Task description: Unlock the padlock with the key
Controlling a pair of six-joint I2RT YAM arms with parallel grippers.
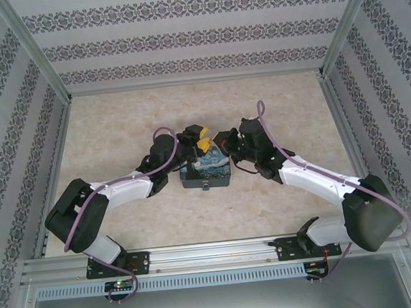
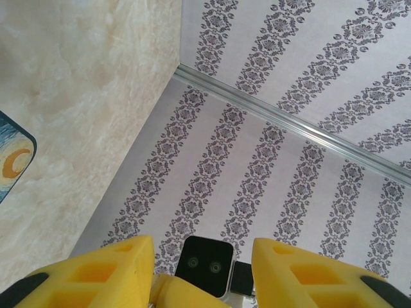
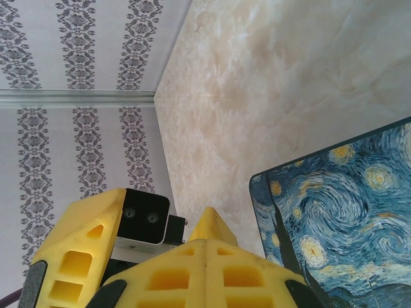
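Observation:
My two grippers meet tip to tip above the far edge of a box painted with a blue swirling night sky [image 1: 205,170]. The left gripper [image 1: 202,143] [image 2: 200,249] has its yellow fingers [image 2: 109,269] apart. The right gripper's yellow tip and its wrist camera [image 2: 205,264] sit in that gap. The right gripper [image 1: 226,138] [image 3: 205,247] is shut, its two fingers pressed flat together along one seam. I see nothing held between them. The padlock and the key are hidden from me.
The painted box [image 3: 340,218] lies on the beige marbled table [image 1: 117,133], with a small dark fitting [image 1: 207,188] at its near edge. Patterned walls [image 1: 195,32] and metal frame posts enclose the table on three sides.

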